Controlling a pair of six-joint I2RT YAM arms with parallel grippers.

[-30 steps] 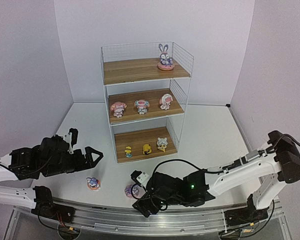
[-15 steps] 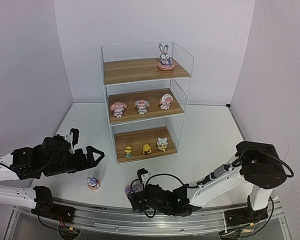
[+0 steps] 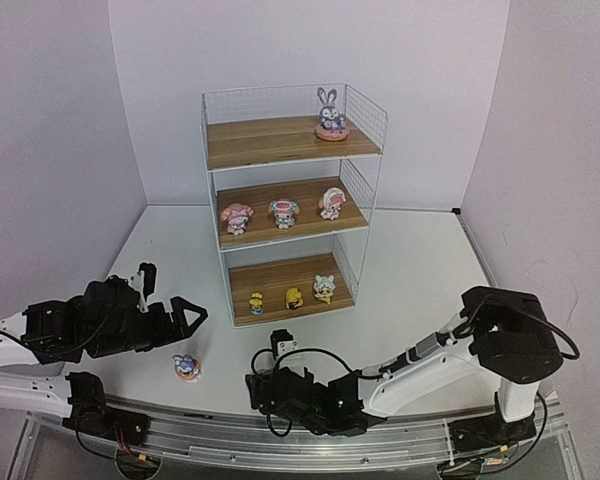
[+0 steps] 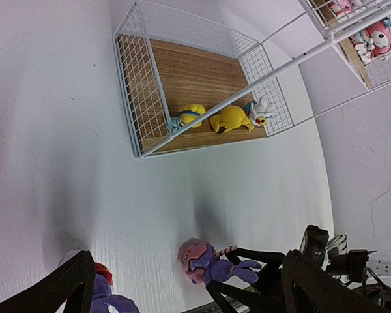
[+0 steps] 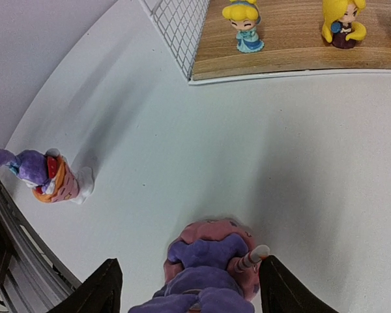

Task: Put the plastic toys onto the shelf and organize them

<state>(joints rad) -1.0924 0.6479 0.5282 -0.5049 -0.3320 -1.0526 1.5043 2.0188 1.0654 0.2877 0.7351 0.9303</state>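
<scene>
Shelf (image 3: 212, 180): stood toward the far edge of the table (image 3: 420, 270), about midway along it, with the open front turned to the arms.
Top board (image 3: 260, 142): one purple bunny (image 3: 330, 116) is seated upright at the right end.
Middle board (image 3: 300, 190): three pink-and-white figurines (image 3: 284, 212) are lined up in a row, each apart from the next.
Bottom board (image 3: 280, 272): three yellowish figurines (image 3: 294, 297) are ranged along the front edge.
Right gripper (image 5: 190, 264): lowered close to the table's near edge, about midway along it; the jaws are spread on either side of a second purple bunny (image 5: 212, 251). A gap is seen at one finger, and contact at the other cannot be told.
Second purple bunny: found on the table between those fingers, standing upright, with the pink base turned away from the wrist camera.
Third purple bunny (image 3: 186, 367): set near the near edge, left of the right gripper and apart from it.
Left gripper (image 3: 172, 293): held over the table's left side, jaws spread wide and apart from every toy.
</scene>
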